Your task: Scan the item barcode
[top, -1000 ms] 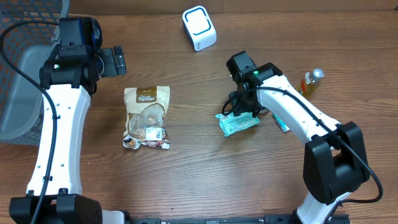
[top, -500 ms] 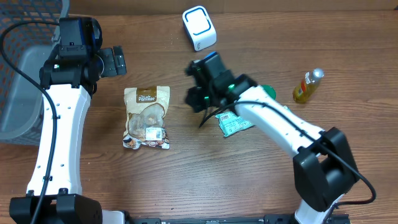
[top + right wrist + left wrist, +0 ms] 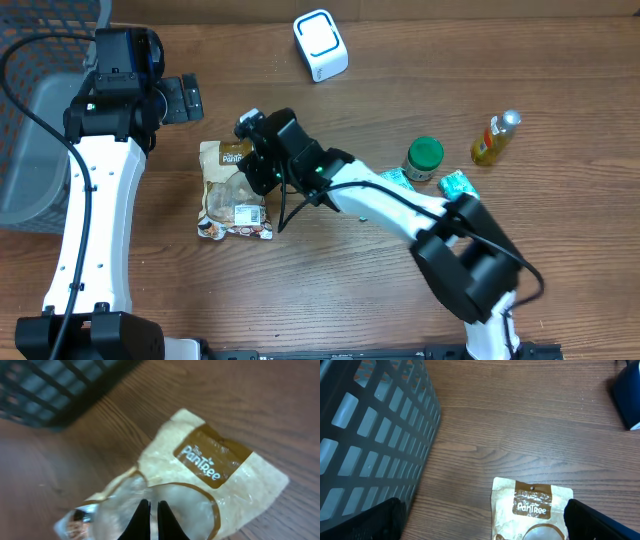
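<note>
The snack pouch [image 3: 225, 195] is lying flat on the wooden worktop [image 3: 350, 290], left of centre in the overhead view, with its brown "PanTree" label toward 12 o'clock and a white sticker [image 3: 247, 213] facing up near its 6 o'clock end. The print on that sticker is too small to read.

The right hand [image 3: 258, 165] is reaching across from 3 o'clock and is hanging over the pouch's upper right part. In the right wrist view its two fingers [image 3: 145, 517] are pressed together, clenched with nothing between them, their tips pointing at the pouch's clear window. Whether the tips are touching the film cannot be told.

The left hand [image 3: 185, 98] is hovering at about 11 o'clock from the pouch and apart from it. Its fingers are spread wide and released, showing only as dark shapes in the two lower corners of the left wrist view, with the top of the pouch between them and below.

The white and blue scanner [image 3: 321, 45] is sitting at about 1 o'clock from the pouch, well apart from it. The grey slatted basket [image 3: 30, 150] is standing at the worktop's 9 o'clock edge. Out at 3 o'clock, a green-lidded jar [image 3: 424, 158], a yellow bottle [image 3: 495, 137] and a teal packet [image 3: 458, 184] are resting near one another.
</note>
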